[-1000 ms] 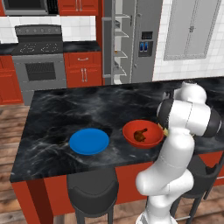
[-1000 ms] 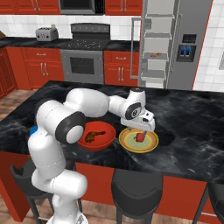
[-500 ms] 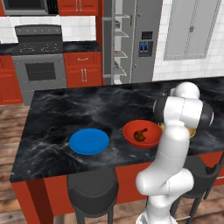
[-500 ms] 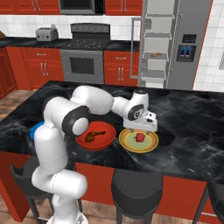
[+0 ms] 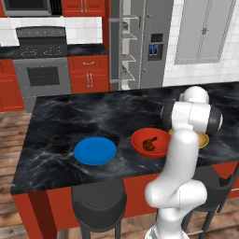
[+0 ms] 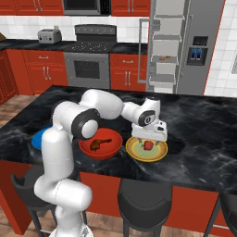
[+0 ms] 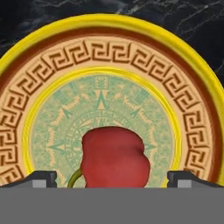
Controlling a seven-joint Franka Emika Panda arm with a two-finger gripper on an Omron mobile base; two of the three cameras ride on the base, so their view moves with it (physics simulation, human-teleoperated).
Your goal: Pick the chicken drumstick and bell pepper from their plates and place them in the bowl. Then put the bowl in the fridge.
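While the left base view is partly blocked by our own arm, we can still see the chicken drumstick (image 5: 150,144) already sitting in the red bowl (image 5: 140,143), the blue plate (image 5: 94,151) bare beside it on the black island counter (image 5: 70,123), and a sliver of the yellow plate (image 5: 203,140) poking out behind the elbow. The fridge (image 5: 135,44) stands open at the back, shelves showing.

From the right base view it's clearer — the gripper (image 6: 148,139) hangs right over the yellow plate (image 6: 139,152), with the bell pepper (image 6: 148,145) just below it in the plate's middle. The bowl (image 6: 88,149) with the drumstick (image 6: 99,144) sits touching or nearly touching the plate's left edge; we can't tell which.

In the hand view the pepper (image 7: 116,157) fills the gap between the two fingertips (image 7: 41,178), which stand spread wide on either side and aren't touching it. So jaws are open, nothing held.

What worries us: the pepper looks rounded and glossy, and though it sits roughly centred between the tips, one finger could hit first and shove it across the plate instead of pinching it. Its stem curls toward the left finger too — catching that could twist the pepper out. Closing too high might squeeze it loose.
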